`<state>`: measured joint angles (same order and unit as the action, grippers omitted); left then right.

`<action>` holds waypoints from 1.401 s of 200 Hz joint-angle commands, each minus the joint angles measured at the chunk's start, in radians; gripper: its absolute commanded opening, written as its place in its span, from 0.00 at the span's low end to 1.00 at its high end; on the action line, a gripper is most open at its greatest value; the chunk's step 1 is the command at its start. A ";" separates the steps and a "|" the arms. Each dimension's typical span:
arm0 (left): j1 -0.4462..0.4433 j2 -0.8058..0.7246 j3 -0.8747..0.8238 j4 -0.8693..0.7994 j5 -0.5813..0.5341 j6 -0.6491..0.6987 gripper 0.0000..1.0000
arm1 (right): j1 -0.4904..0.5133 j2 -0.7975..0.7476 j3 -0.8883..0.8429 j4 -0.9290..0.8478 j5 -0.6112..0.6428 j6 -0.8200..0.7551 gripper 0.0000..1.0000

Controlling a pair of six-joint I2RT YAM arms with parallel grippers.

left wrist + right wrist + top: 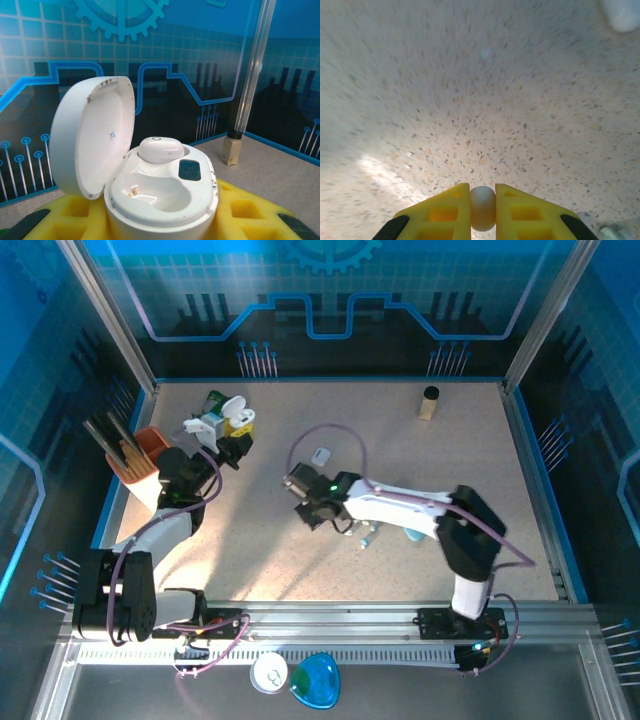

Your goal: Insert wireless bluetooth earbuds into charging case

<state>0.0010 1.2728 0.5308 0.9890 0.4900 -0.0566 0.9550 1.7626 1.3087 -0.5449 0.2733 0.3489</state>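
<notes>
An earbud (pixel 482 210) is clamped in the right claw (pixel 482 190), over the bench (pixel 470 100). The open case (pixel 195 197) is gripped by the left claw (pixel 160 222), away to the left and farther back; its near socket (pixel 152 192) is seen empty, facing up.

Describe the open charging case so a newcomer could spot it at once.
On the table, look to the far-left corner, beside the orange holder. There the left gripper clamps a white pebble-shaped charging case in its yellow fingers. Unlike the loose bits by the right arm, its lid stands open, showing one white earbud seated and one socket empty.
</notes>
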 commanded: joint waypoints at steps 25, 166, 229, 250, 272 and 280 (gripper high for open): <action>-0.093 0.037 -0.007 0.073 0.087 0.028 0.34 | -0.154 -0.315 -0.225 0.392 -0.415 0.124 0.16; -0.389 0.135 -0.052 0.244 0.057 0.134 0.32 | -0.214 -0.409 -0.126 0.555 -0.594 0.097 0.16; -0.408 0.130 -0.067 0.247 0.058 0.155 0.32 | -0.228 -0.371 -0.132 0.587 -0.572 0.112 0.14; -0.410 0.129 -0.070 0.254 0.055 0.153 0.32 | -0.234 -0.356 -0.134 0.587 -0.576 0.118 0.14; -0.410 0.130 -0.071 0.258 0.055 0.153 0.32 | -0.240 -0.345 -0.138 0.590 -0.573 0.122 0.14; -0.411 0.130 -0.071 0.260 0.056 0.154 0.32 | -0.239 -0.343 -0.140 0.593 -0.571 0.124 0.14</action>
<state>-0.4015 1.3998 0.4721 1.1969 0.5468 0.0723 0.7273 1.4036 1.1580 0.0132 -0.2966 0.4572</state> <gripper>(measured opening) 0.362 0.148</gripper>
